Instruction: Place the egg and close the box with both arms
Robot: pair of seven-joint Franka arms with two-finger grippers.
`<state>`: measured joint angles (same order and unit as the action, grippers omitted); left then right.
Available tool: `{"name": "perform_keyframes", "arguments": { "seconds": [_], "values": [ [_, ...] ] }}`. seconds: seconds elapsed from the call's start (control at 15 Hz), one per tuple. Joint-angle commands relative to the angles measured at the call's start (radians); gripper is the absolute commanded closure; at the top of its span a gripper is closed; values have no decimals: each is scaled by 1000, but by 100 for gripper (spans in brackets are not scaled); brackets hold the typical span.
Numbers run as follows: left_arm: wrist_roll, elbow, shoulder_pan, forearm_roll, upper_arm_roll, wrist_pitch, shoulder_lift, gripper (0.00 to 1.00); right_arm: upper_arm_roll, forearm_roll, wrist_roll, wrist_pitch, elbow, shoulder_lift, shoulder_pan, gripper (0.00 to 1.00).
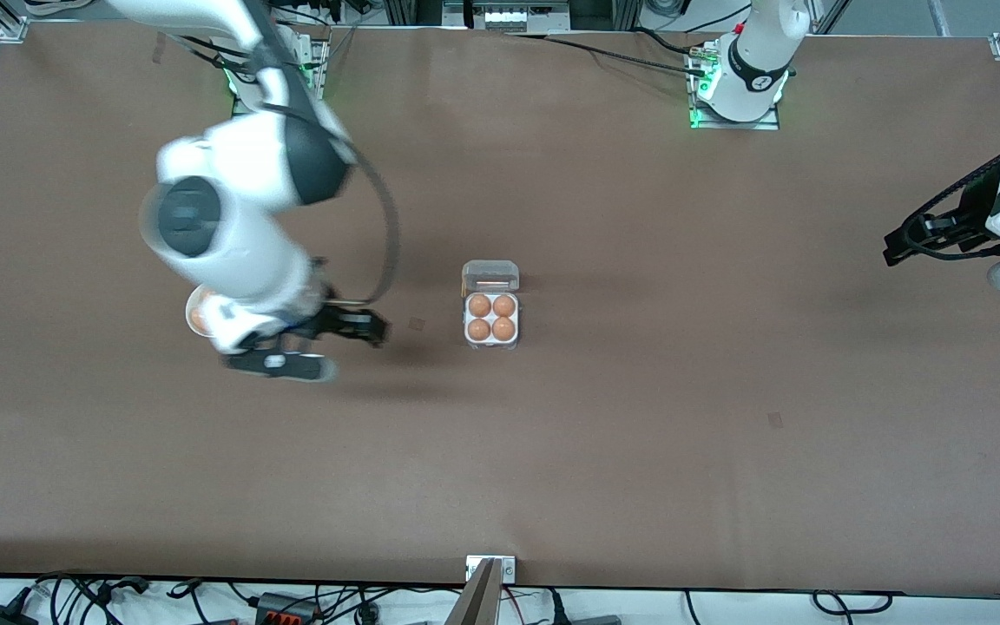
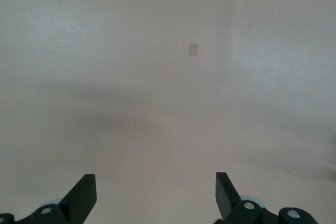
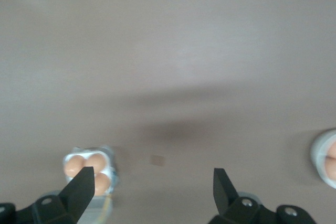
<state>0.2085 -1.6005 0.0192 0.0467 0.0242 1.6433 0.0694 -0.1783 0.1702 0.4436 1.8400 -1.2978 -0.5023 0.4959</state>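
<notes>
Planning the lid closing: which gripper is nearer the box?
Right. The right gripper is beside the box, toward the right arm's end; the left gripper is up near the table's edge.

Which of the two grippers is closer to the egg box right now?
The right gripper, open beside the box; the left gripper waits at the table's edge.
</notes>
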Motion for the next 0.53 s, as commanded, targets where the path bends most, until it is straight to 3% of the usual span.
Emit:
{"name": "perform_keyframes", "arguments": {
  "seconds": [0.0, 0.47],
  "values": [
    [-29, -10, 7, -18, 0, -3, -13, 0, 6, -79, -63, -73, -20, 56, -46, 0],
    [-29, -10, 7, -18, 0, -3, -13, 0, -30, -117, -108, -148, 29, 79, -108, 0]
  ]
}}
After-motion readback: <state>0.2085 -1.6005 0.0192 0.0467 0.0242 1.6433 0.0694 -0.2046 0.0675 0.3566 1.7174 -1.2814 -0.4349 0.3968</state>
